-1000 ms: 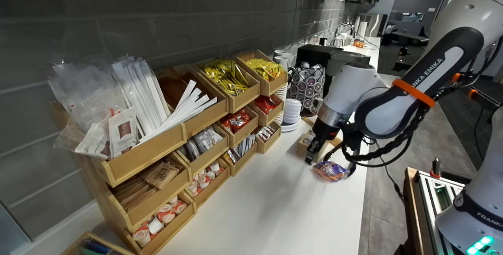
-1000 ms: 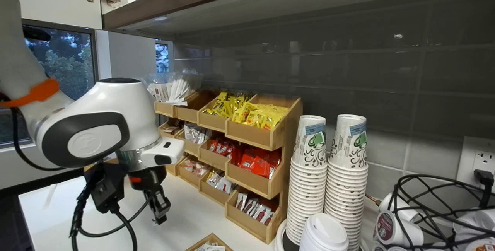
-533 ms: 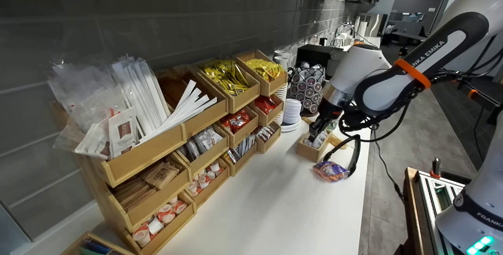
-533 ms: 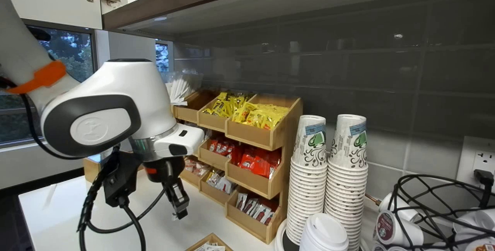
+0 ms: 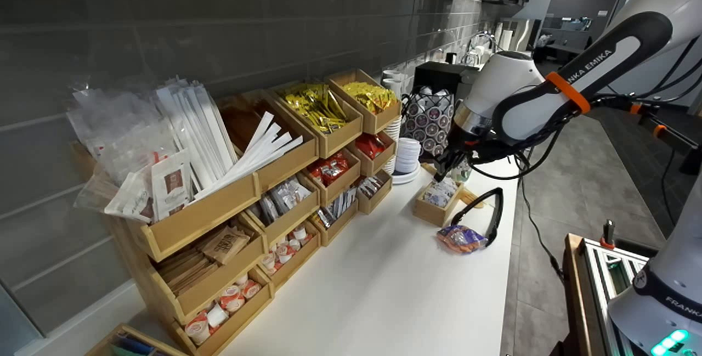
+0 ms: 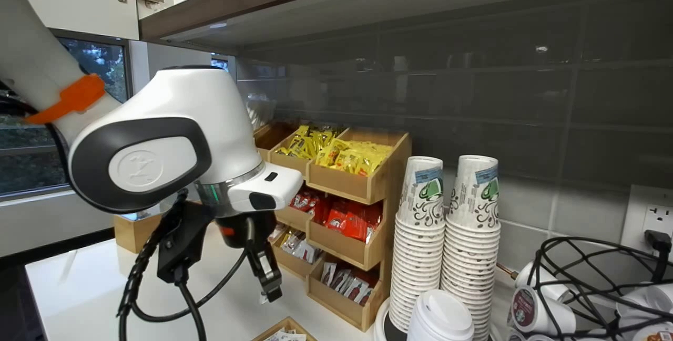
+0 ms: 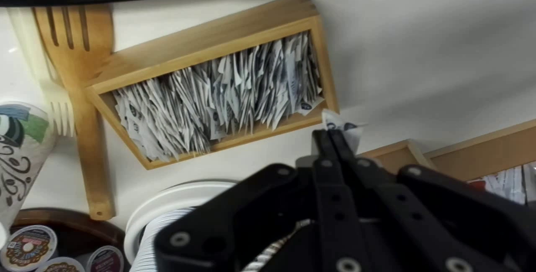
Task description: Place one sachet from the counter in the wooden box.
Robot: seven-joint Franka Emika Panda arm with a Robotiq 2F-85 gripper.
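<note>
Wrist view: claw (image 7: 329,135) tips pinching 1 white sachet (image 7: 352,134), held up over the counter (image 7: 402,71). Wooden box (image 7: 209,39), full of white pkts (image 7: 234,87), nr, approx 10 o'clock from tips. In an ext. view: box at 6 o'clock from claw, purple bag (image 5: 462,238) at 5 o'clock from box, tiered rack (image 5: 241,196) at 9.

Two stacks of cups (image 6: 419,257) stood side by side, white lids (image 6: 444,314) near them. A wire basket (image 6: 578,239) held pods (image 6: 549,309); a purple bag (image 5: 462,239) lay well apart from it. A plug (image 6: 659,241) sat in the outlet (image 6: 659,215). A slotted spoon (image 7: 86,108) lay beside a fork (image 7: 56,92).
</note>
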